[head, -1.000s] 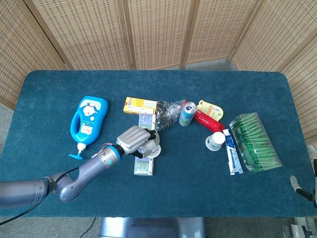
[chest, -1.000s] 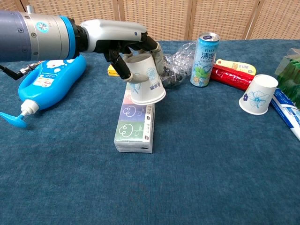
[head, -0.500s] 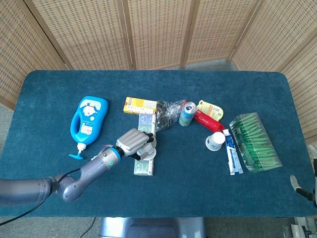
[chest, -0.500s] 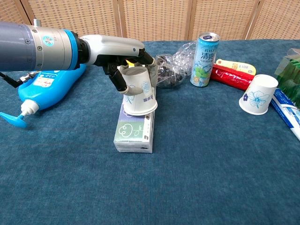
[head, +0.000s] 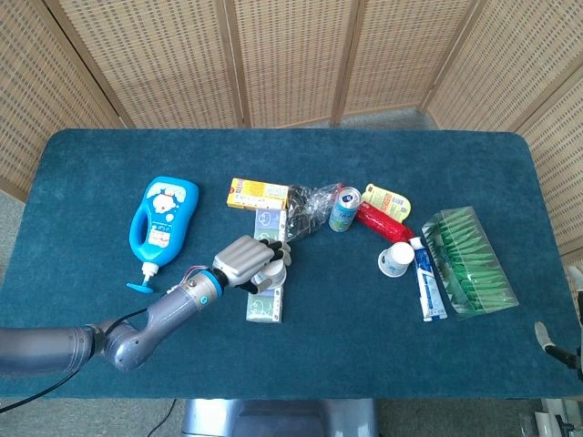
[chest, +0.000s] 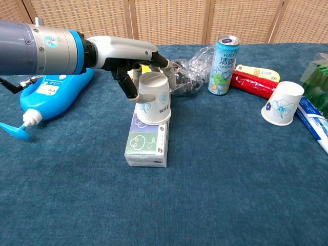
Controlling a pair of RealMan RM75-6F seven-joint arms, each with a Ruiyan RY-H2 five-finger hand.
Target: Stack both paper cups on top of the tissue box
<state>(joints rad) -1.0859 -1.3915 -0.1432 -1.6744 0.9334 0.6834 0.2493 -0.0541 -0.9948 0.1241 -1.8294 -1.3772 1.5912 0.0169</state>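
A white paper cup with a blue flower print stands upside down on the middle of the tissue box. My left hand reaches in from the left and holds the cup near its top, thumb on the left side, fingers behind it. In the head view the left hand covers most of that cup above the tissue box. The second paper cup stands upside down on the cloth at the right, also the second cup. Only a sliver of my right hand shows at the lower right edge.
A blue bottle lies left of the hand. Behind the box are a crumpled plastic bag, a drink can, a red packet and a yellow box. A toothpaste tube and green packet lie right.
The left hand has brought the tilted cup back over the tissue box and set it upright, upside down, on the box's middle.
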